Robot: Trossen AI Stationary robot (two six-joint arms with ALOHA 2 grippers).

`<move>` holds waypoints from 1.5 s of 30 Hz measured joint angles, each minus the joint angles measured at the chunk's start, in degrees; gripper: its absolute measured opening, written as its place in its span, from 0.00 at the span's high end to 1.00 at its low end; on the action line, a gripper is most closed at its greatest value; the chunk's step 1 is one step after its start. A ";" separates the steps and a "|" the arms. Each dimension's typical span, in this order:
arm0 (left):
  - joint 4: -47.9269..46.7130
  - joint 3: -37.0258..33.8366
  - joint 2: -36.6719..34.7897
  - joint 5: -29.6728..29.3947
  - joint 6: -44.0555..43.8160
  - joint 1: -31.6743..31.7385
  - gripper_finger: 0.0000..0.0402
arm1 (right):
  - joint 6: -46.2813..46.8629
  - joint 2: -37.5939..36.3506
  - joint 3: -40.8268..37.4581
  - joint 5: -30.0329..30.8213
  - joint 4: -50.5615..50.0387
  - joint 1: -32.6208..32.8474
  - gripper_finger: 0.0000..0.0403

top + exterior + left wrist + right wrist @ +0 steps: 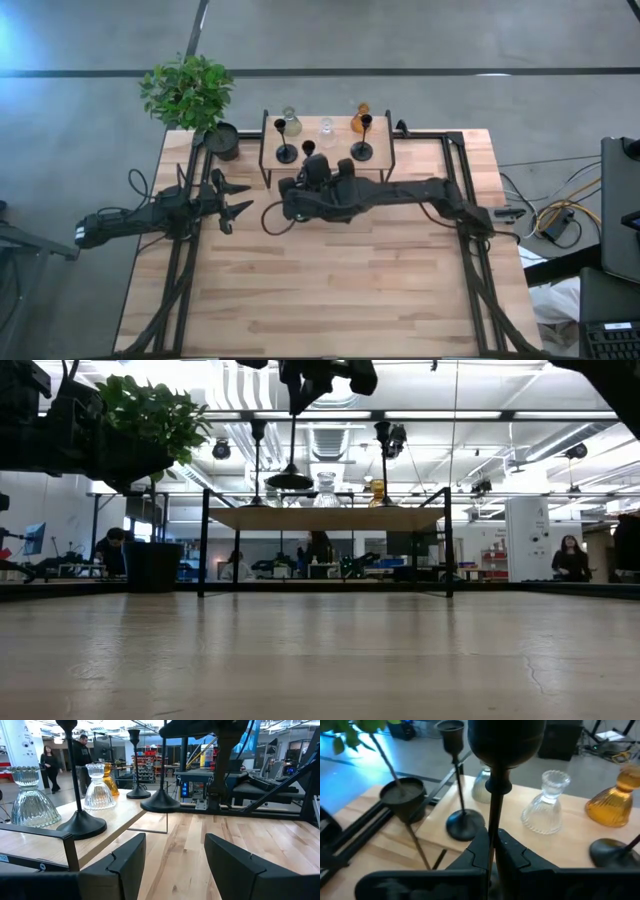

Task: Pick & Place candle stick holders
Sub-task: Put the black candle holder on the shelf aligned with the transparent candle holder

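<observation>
Right gripper (pixel 494 851) clamped on the thin stem of a black holder (pixel 495 795), just at the shelf's (pixel 330 160) front edge. In the low view its disc base looks to hang above the shelf top, so it's probably lifted. Likely metal: stiff, slim, bottom-heavy, so it could pivot in a loose pinch; a low grip near the base looks safest. Two more black holders (pixel 286 152) (pixel 362 150) stand on the shelf, with the green (pixel 481 785), clear (pixel 545 805) and amber (pixel 612 802) glass ones behind: fragile, slick, best taken at the neck. Left gripper (pixel 172 862) waits over the surface, fingers apart.
</observation>
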 joint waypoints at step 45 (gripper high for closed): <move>0.01 0.00 0.00 -0.01 0.00 0.01 0.48 | 1.96 -0.37 0.46 -1.88 -9.27 -7.91 0.98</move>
